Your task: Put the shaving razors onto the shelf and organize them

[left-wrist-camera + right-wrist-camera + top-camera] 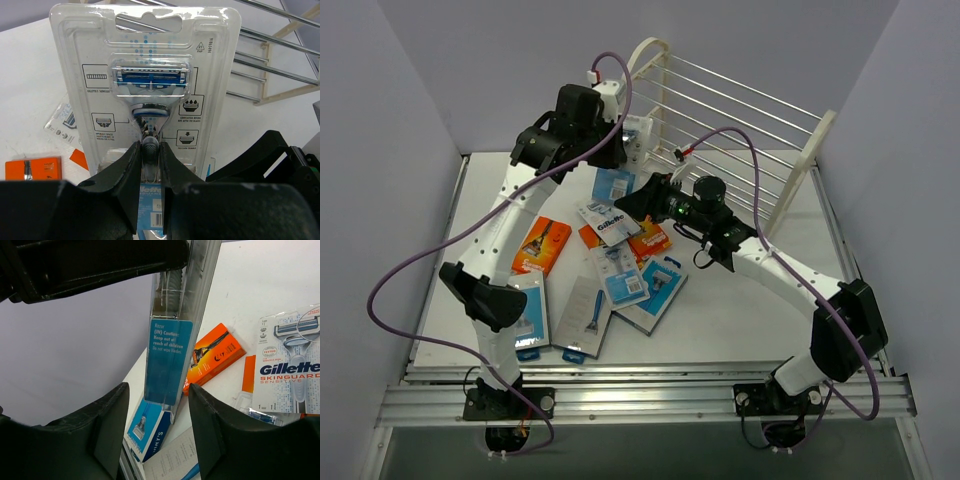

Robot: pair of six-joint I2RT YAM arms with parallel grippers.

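My left gripper is shut on the handle bulge of a clear razor blister pack, held upright in the air just in front of the shelf. The shelf's wire rods show behind the pack. My right gripper is open, with a finger on either side of that pack's lower blue-label end and a gap to each. In the top view both grippers meet near the shelf's left end: left gripper, right gripper. Other razor packs lie on the table.
Orange razor boxes and several flat packs lie scattered mid-table. A Skinguard pack, an orange box and a blue box lie below my right gripper. Grey walls close in both sides.
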